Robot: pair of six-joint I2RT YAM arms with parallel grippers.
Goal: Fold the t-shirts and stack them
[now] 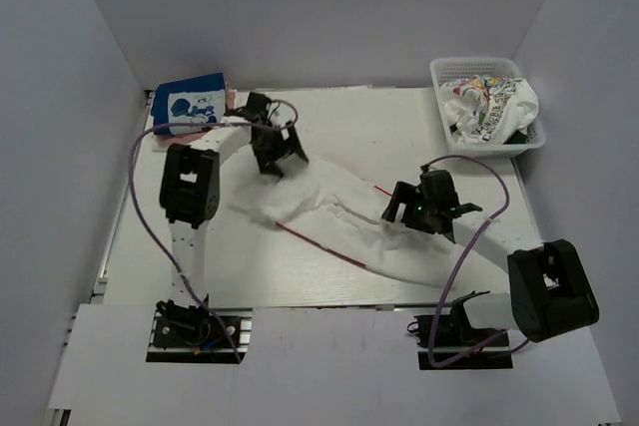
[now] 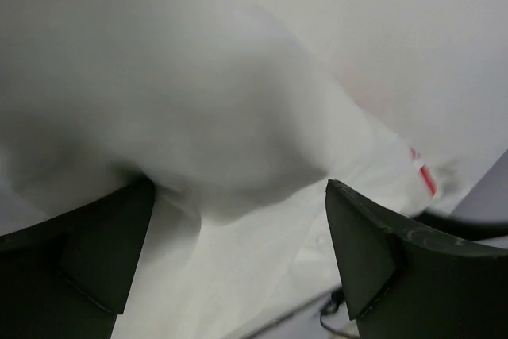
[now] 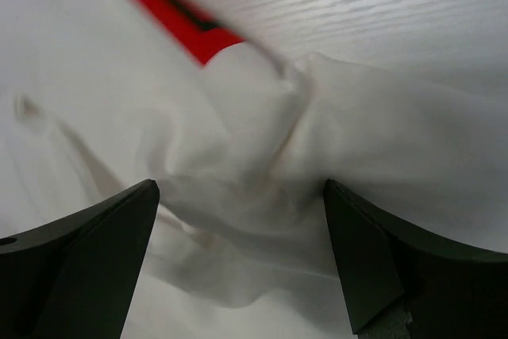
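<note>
The cloth between the left gripper's fingers (image 2: 95,252) is blurred in the left wrist view, and it cannot be told whether the left finger touches the bulge of fabric beside it. These fingers are spread wide and nothing is clamped. The right gripper's fingers (image 3: 389,267) are likewise spread wide, one on each side of a crumpled peak of the large white t-shirt (image 1: 349,231), which is not pinched. A red trim (image 3: 178,21) is smeared by blur just beyond it. From above, the shirt is seen rumpled in a long diagonal band across the middle of the table (image 1: 349,117), running from toward the far left corner to the near right corner, with thin red edging. Its near right end is hidden under the right arm. The left gripper (image 1: 277,152) is held over the shirt's far left end, its arm bent forward from the near edge. The right gripper (image 1: 417,209) is held over the shirt's right part. A folded blue t-shirt (image 1: 190,105) is set at the far left corner on a pink one (image 1: 232,97), which is mostly covered. In the white basket (image 1: 469,64) at the far right corner a printed white t-shirt (image 1: 484,97) is heaped, with a dark green one (image 1: 461,127) barely showing.
</note>
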